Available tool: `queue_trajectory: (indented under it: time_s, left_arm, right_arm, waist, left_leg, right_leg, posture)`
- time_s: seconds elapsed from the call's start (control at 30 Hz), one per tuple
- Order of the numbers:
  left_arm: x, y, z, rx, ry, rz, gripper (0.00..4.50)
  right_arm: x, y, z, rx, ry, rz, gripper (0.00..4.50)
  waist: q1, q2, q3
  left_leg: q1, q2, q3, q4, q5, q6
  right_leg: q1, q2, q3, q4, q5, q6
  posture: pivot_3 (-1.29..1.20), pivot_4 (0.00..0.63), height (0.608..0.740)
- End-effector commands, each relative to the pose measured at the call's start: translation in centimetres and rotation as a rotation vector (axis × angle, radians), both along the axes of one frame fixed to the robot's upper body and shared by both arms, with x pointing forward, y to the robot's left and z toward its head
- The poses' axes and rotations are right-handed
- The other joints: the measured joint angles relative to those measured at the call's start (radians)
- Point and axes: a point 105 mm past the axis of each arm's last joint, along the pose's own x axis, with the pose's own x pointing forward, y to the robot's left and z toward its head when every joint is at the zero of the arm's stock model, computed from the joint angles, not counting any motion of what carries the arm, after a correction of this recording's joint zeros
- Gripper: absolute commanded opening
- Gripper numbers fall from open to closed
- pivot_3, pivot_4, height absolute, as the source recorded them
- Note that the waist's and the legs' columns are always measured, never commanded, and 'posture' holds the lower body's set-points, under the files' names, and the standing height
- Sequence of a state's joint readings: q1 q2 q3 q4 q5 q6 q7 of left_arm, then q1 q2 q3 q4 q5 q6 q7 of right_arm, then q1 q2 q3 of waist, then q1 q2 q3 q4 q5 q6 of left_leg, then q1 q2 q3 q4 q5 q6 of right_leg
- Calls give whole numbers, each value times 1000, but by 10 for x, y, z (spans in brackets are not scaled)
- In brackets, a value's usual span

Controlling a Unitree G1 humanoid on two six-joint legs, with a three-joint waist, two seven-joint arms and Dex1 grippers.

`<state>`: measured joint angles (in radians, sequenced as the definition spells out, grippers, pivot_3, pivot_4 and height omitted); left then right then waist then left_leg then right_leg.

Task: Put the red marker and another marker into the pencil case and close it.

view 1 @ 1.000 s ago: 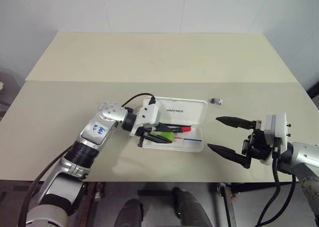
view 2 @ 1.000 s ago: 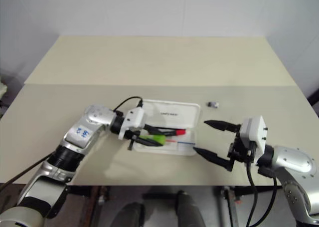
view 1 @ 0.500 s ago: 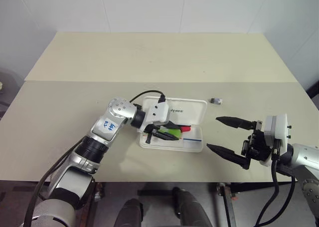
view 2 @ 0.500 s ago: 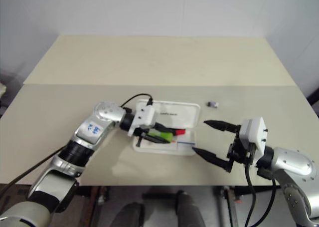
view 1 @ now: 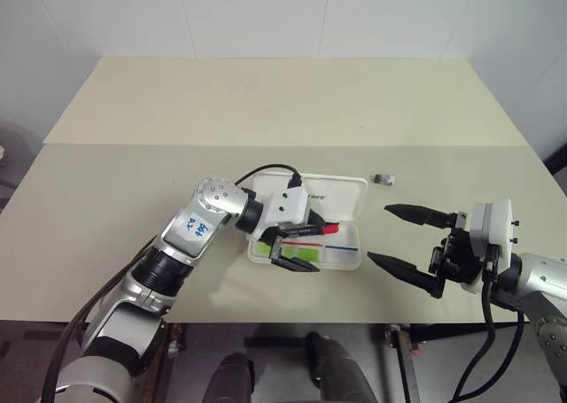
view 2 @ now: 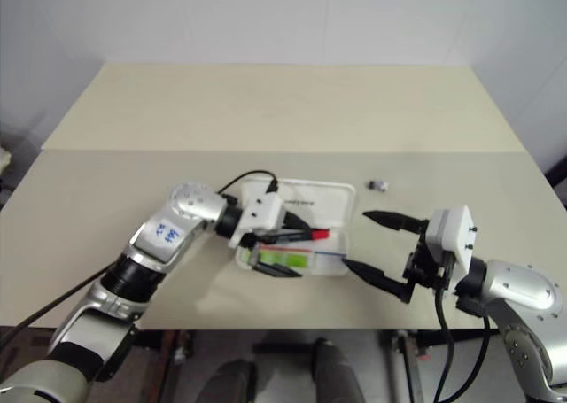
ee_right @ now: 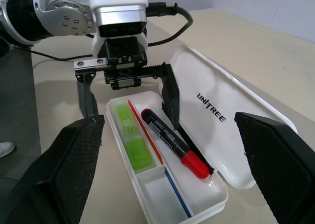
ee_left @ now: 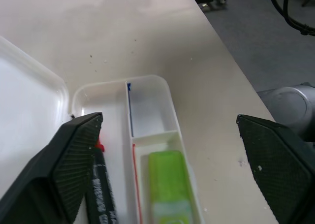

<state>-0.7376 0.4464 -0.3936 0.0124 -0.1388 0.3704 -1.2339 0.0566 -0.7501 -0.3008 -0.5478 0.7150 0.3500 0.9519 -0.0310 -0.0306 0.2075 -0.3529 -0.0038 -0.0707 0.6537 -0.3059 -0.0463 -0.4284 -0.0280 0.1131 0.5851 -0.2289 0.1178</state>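
Left jaws have sprung apart since a second ago and the lime-green marker (ee_right: 130, 134) they were clamping now lies loose in the pencil case (view 1: 344, 259). Left gripper (view 1: 296, 248) shifted rightward over the case, jaws wide, nothing held. Right gripper (view 1: 397, 237) unchanged, lower right of frame, jaws apart and empty.

Both markers are in, centre of frame: green one in the narrow near compartment, red marker (ee_right: 173, 143) in the wider one beside the lid (ee_right: 231, 110), a divider between them. Green marker sits between the left fingers (ee_right: 170, 96), touching neither as far as I can tell.

Step in hand, my read: release and clear. Lift the left gripper straight out so a finger doesn't drag the red marker or tip the case on the desk (view 1: 133, 182), then swing the lid over.
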Motion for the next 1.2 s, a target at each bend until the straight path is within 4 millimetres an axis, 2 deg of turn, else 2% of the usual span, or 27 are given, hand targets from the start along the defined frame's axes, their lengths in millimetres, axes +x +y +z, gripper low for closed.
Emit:
queue_trajectory:
  time_s: [0.03, 0.2, 0.4, 0.53, 0.67, 0.73, 0.87, 1.0, 1.1, 1.2]
  left_arm:
    - [-3, -1, 12, -25, -41, -4, 4477]
    - [-4, -1, 23, -79, -63, 18, 4477]
    - [-9, 11, 56, -274, -96, 33, 4477]
    - [-9, 30, 92, -525, -145, 97, 4477]
    - [0, 56, 93, -515, -173, 210, 4477]
    - [5, 72, 89, -487, -185, 291, 4477]
    - [8, 84, 92, -495, -223, 342, 4477]
    - [11, 105, 112, -605, -323, 379, 4477]
    - [17, 113, 114, -618, -318, 399, 4477]
    - [26, 122, 118, -623, -312, 423, 4477]
  right_arm:
    - [-1, -1, 9, 2, -47, 0, 4500]
    - [1, -3, 9, -1, -46, -1, 4500]
    - [4, -9, 5, -20, -37, -20, 4500]
    - [12, -19, -1, -65, -26, -56, 4500]
    - [26, -30, -5, -99, -15, -113, 4500]
    - [35, -34, -9, -123, -3, -141, 4500]
    - [48, -39, -13, -148, -11, -180, 4500]
    - [78, -45, -23, -195, -44, -260, 4500]
    - [97, -45, -28, -209, -51, -295, 4500]
    - [118, -48, -30, -208, -63, -345, 4500]
  waist:
    - [0, 0, 0]
    - [0, 0, 0]
    - [0, 0, 0]
    - [0, 0, 0]
    - [-3, 0, 0]
    - [-6, 0, 0]
    - [-5, -1, 1]
    - [-9, -2, 1]
    - [-12, -2, 1]
    - [-21, -2, 1]
  left_leg:
    - [0, 0, 0, 0, 0, 0]
    - [0, 0, 0, 1, 0, 0]
    - [0, 0, 0, 0, 0, 0]
    - [0, 0, 0, 1, 0, 0]
    - [1, 0, 1, 2, 0, 0]
    - [1, 0, 1, 2, 0, 0]
    - [1, 0, 1, 4, 0, 0]
    - [1, 0, 1, 6, 0, 0]
    - [2, 1, 1, 6, 0, 0]
    - [1, 1, 1, 6, 0, 0]
  right_leg:
    - [0, 0, 0, 0, 0, 0]
    - [0, 0, 0, 0, 0, 0]
    - [0, 0, 0, 0, 0, 0]
    - [0, 0, 0, 1, 1, 1]
    - [0, 0, 0, 1, 2, 1]
    - [0, 0, 0, 1, 1, 1]
    - [0, 0, 0, 1, 1, 0]
    - [0, 0, 0, 0, 2, -1]
    - [0, 0, 0, 1, 3, 0]
    - [0, 0, 0, 1, 8, 9]
  posture:
    - [0, 150, 740]
    - [0, 150, 740]
    - [0, 150, 740]
    - [0, 150, 740]
    - [0, 150, 740]
    - [0, 150, 740]
    - [0, 150, 740]
    - [0, 150, 740]
    - [0, 150, 740]
    - [0, 150, 740]
